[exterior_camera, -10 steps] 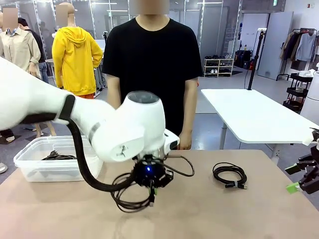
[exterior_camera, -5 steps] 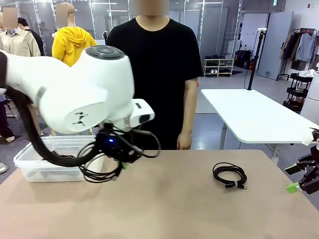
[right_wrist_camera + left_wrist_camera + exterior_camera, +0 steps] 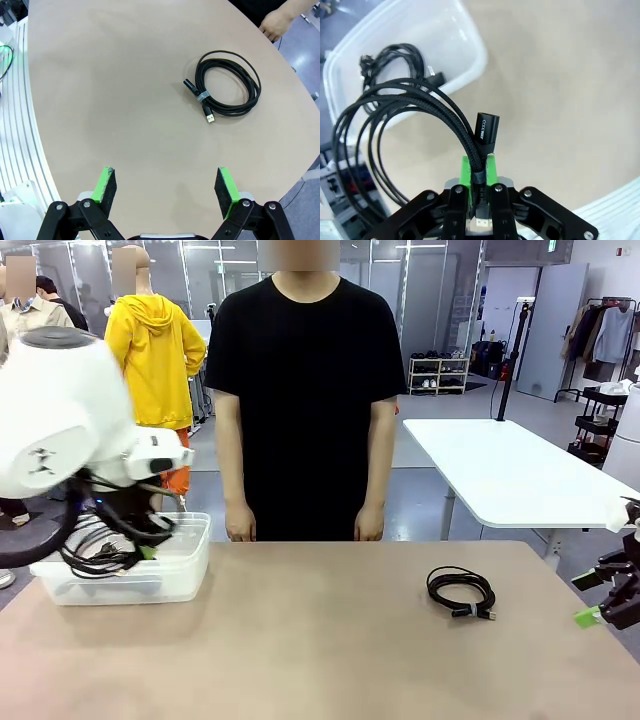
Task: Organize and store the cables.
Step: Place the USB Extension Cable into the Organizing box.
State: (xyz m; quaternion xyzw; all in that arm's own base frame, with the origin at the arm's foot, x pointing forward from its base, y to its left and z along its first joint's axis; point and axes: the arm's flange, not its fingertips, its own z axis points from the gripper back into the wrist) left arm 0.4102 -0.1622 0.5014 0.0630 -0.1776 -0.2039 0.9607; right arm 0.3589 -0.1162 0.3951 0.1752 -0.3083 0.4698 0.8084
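Open lab room, white side table [image 3: 510, 475] in the background. Tan table [image 3: 330, 660] up front, with a person [image 3: 305, 390] in a black tee standing at the far edge, arms down. Left arm [image 3: 50, 410] is big at picture left, over the clear bin [image 3: 190, 565] at the table's left end. Left gripper [image 3: 477, 200] is clamped tight on the held cable [image 3: 405, 115], pinched near its plug end between the green pads. Its loose loops hang off to one side over the bin. A second cable [image 3: 395, 55] lies coiled on the bin floor. A third cable [image 3: 227, 87], a neat round coil with a tie, lies flat on the tan table right of centre, well apart from the bin. Right gripper [image 3: 166, 187] hangs at the table's right edge, jaws spread wide and empty, third cable ahead of it. The person's hand [image 3: 277, 22] is just past that coil at the far edge.
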